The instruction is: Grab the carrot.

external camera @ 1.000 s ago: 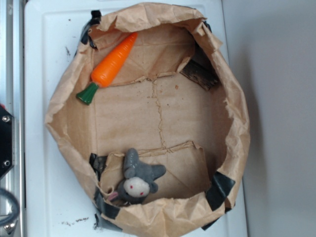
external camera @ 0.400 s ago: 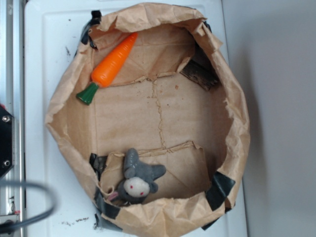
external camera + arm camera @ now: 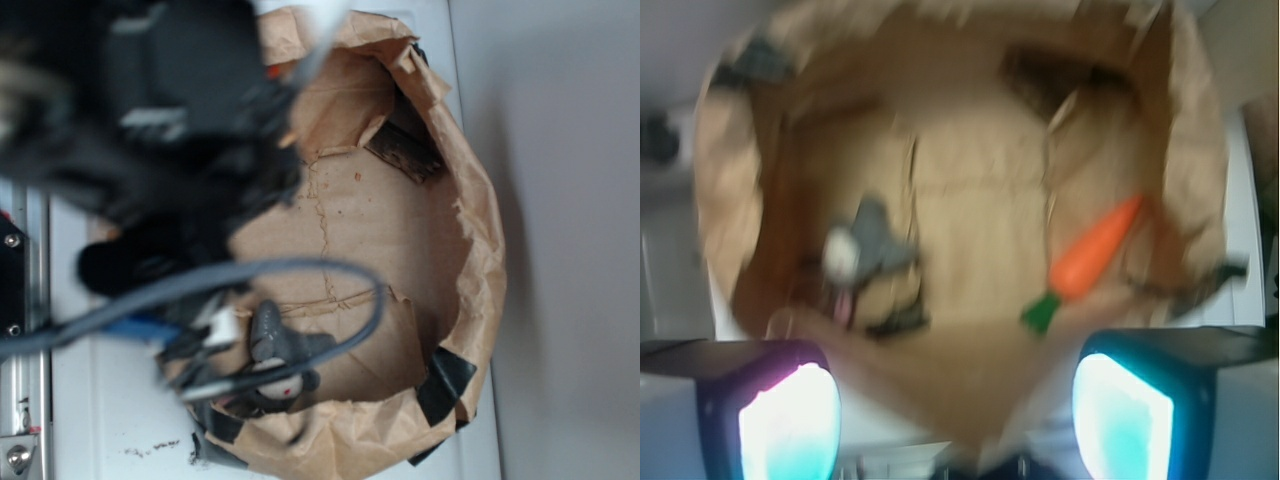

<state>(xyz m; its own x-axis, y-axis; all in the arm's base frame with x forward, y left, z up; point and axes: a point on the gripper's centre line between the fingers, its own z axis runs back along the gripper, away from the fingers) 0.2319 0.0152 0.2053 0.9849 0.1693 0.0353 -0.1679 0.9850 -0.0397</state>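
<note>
Hovering spread-fingered above the paper bag (image 3: 1200, 150), the gripper (image 3: 955, 400) is looking down on the carrot (image 3: 1095, 252), which is lying right of center by the bag's right wall, its long axis diagonal, green stem nearest the fingertips.

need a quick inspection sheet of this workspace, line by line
surface: white tray-like top with dark specks, carrying a crumpled brown paper bag standing open, black tape at its rim.
job's things: carrot lies inside the bag, orange body, green stem; hidden by the arm in the exterior view.
clutter: grey plush animal with white face, inside the bag, apart from the carrot.
grippers: gripper above the bag, jaws spread wide, holding nothing.
cables: grey cable loops over the bag in front of the plush.
surroundings: metal rail at one edge, plain grey surface at the other.
</note>
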